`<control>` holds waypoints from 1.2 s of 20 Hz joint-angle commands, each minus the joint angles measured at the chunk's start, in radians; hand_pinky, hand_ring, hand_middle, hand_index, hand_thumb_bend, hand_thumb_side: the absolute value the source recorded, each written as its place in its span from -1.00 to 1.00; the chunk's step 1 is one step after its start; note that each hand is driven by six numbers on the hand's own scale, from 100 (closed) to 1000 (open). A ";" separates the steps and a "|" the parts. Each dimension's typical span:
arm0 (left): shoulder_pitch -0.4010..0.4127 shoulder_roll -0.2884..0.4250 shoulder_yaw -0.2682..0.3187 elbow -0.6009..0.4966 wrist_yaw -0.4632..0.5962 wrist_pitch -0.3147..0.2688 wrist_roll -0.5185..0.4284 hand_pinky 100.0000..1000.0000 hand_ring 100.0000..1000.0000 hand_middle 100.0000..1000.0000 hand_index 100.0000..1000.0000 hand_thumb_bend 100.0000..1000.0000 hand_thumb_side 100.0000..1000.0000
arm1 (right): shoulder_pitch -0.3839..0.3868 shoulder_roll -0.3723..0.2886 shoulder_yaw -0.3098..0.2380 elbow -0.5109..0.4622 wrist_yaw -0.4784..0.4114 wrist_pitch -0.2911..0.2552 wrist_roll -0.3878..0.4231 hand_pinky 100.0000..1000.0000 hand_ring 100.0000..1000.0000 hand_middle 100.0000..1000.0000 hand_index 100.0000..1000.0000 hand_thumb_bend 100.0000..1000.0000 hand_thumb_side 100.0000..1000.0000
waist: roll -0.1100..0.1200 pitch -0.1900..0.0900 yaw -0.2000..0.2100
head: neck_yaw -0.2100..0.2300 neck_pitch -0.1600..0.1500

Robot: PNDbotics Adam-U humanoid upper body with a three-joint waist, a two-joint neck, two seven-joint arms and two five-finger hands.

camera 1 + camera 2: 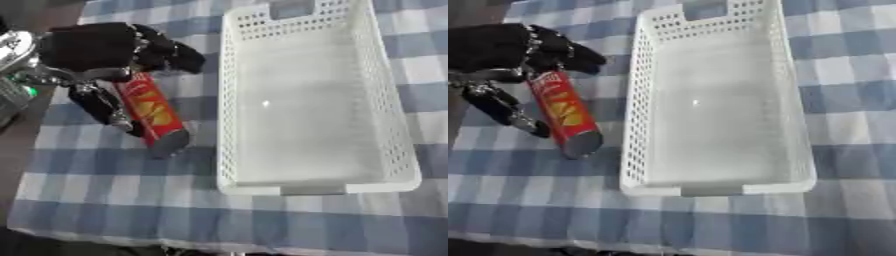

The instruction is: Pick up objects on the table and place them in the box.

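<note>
A red crisp can [156, 117] with yellow print lies on the blue-and-white checked cloth, just left of the white perforated box [315, 189]. Its grey end points toward the near edge. My left hand [92, 47] covers the can's far end. The open fingers [175, 55] reach out above the can, and the thumb [109, 107] hangs to its left, clear of it. Inside, the box holds nothing. My right hand shows in neither view.
The checked cloth [114, 200] ends at the table's left edge and near edge, with dark floor beyond. The silver joints of my left arm [17, 55] come in at the left edge.
</note>
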 commanded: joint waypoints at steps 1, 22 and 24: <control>0.002 0.014 0.013 -0.010 0.001 0.011 -0.012 0.35 0.50 0.79 0.95 0.50 -1.00 | -0.018 -0.018 0.002 -0.008 0.002 -0.006 0.001 -0.48 -0.07 0.17 0.70 -1.00 1.00 | -0.004 -0.010 -0.005 | -0.001 -0.016; 0.031 0.013 0.032 0.053 -0.227 0.043 -0.105 0.42 0.57 0.77 1.00 0.58 -1.00 | -0.039 -0.021 0.002 -0.005 0.004 -0.017 0.000 -0.48 -0.07 0.17 0.70 -1.00 1.00 | -0.004 -0.001 -0.031 | 0.020 -0.022; 0.032 0.018 0.035 0.049 -0.262 0.043 -0.123 0.43 0.58 0.77 1.00 0.58 -1.00 | -0.037 -0.021 0.002 -0.005 0.003 -0.015 0.000 -0.48 -0.07 0.17 0.70 -1.00 1.00 | -0.002 -0.002 -0.030 | 0.020 -0.022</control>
